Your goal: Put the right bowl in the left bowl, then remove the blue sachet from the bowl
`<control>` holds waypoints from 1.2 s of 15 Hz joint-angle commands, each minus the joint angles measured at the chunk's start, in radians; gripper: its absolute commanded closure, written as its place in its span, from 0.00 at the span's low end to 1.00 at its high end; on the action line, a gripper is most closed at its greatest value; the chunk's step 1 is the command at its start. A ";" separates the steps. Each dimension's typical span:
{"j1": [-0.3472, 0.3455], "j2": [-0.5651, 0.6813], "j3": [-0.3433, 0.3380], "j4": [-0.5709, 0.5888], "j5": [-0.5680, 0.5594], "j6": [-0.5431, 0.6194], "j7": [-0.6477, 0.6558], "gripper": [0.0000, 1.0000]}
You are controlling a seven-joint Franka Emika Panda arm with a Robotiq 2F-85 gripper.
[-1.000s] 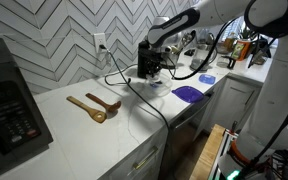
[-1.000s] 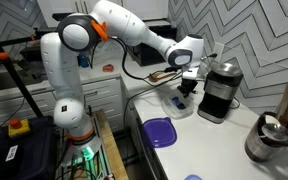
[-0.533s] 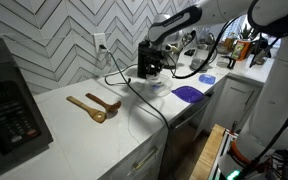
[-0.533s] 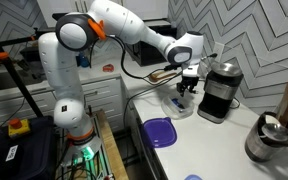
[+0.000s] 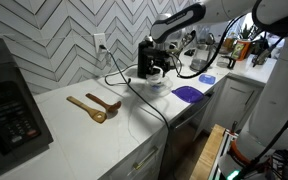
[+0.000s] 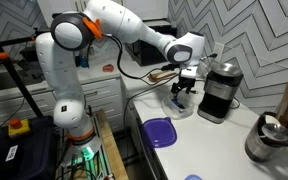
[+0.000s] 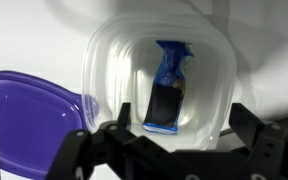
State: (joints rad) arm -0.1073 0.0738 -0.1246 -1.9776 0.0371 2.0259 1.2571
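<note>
A clear plastic bowl point(image 7: 159, 80) sits on the white counter, straight below the wrist camera. The blue sachet point(image 7: 168, 90) lies flat inside it, a dark packet with a lighter twisted top end. My gripper point(image 7: 174, 130) hangs open just above the bowl's near rim, its black fingers point(image 7: 246, 122) spread wide on either side of the sachet and touching nothing. In both exterior views the gripper point(image 5: 152, 72) point(image 6: 184, 92) points down over the bowl point(image 5: 157, 86) point(image 6: 181, 107). I cannot tell whether a second bowl is nested in it.
A wide purple flat lid point(image 7: 24, 115) point(image 5: 188, 93) point(image 6: 159, 132) lies beside the bowl. A light blue round item point(image 5: 206, 78) lies farther along. Wooden spoons point(image 5: 94, 106), a black coffee machine point(image 6: 219, 88), a metal kettle point(image 6: 269, 140) and a black cable point(image 5: 134, 95) share the counter.
The jaws have spread from nearly shut to wide open above the bowl. The sachet lies free in the bowl, and the arm has barely shifted.
</note>
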 commanded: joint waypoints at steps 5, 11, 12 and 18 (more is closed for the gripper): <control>-0.017 0.014 -0.018 -0.037 0.000 -0.029 -0.087 0.00; -0.016 0.043 -0.020 -0.029 0.022 0.035 -0.115 0.00; -0.016 0.043 -0.020 -0.029 0.025 0.040 -0.116 0.03; -0.015 0.046 -0.020 -0.018 0.040 0.031 -0.126 0.12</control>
State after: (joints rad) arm -0.1213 0.1124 -0.1409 -1.9950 0.0527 2.0488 1.1528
